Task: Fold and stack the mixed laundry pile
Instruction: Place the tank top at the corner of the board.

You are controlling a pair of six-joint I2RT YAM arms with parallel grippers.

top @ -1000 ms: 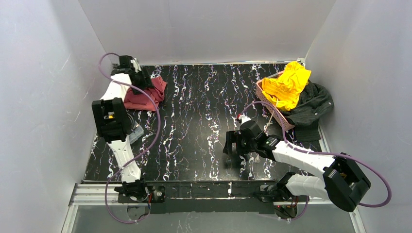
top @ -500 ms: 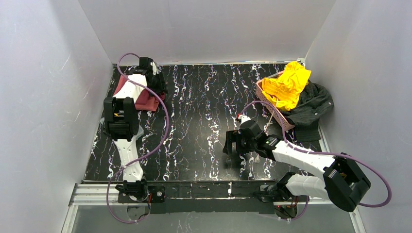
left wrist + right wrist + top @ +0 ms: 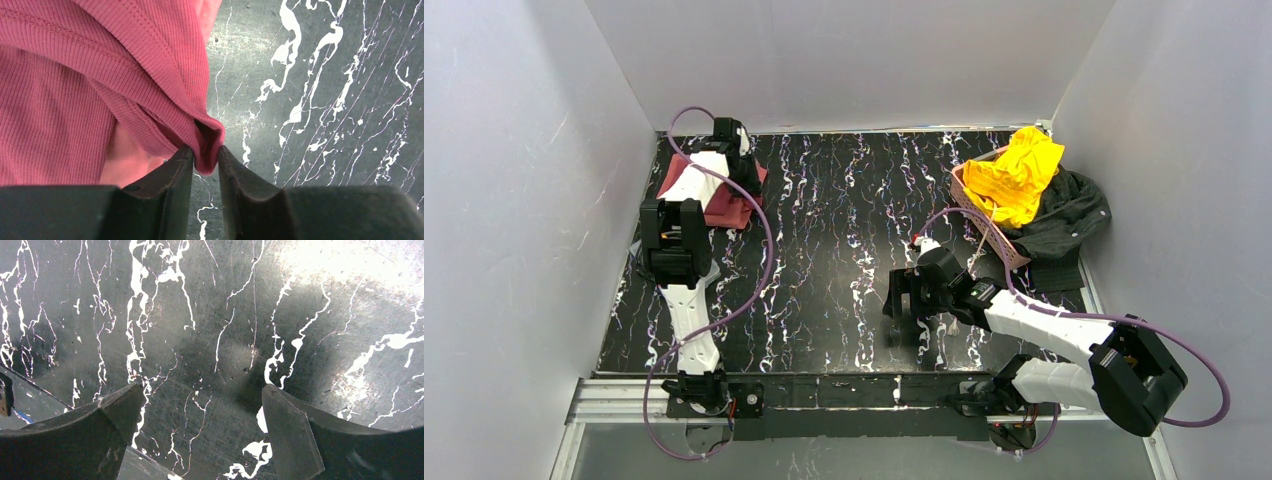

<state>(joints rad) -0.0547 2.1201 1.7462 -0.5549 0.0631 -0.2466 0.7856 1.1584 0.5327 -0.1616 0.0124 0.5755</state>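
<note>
Red ribbed cloth fills the left half of the left wrist view. It is the red shirt (image 3: 100, 75), lying at the far left of the black table (image 3: 844, 200) with white streaks. The left gripper (image 3: 205, 162) pinches a folded edge of it, and the cloth is squeezed between both fingers, low over the table top. The right gripper (image 3: 200, 405) hangs over bare table near the middle, its jaws wide apart with nothing in them. Far right, a yellow shirt (image 3: 1014, 175) sits heaped in a pink basket (image 3: 994, 240). A black shirt (image 3: 1069, 215) lies just beside the basket, on its right.
</note>
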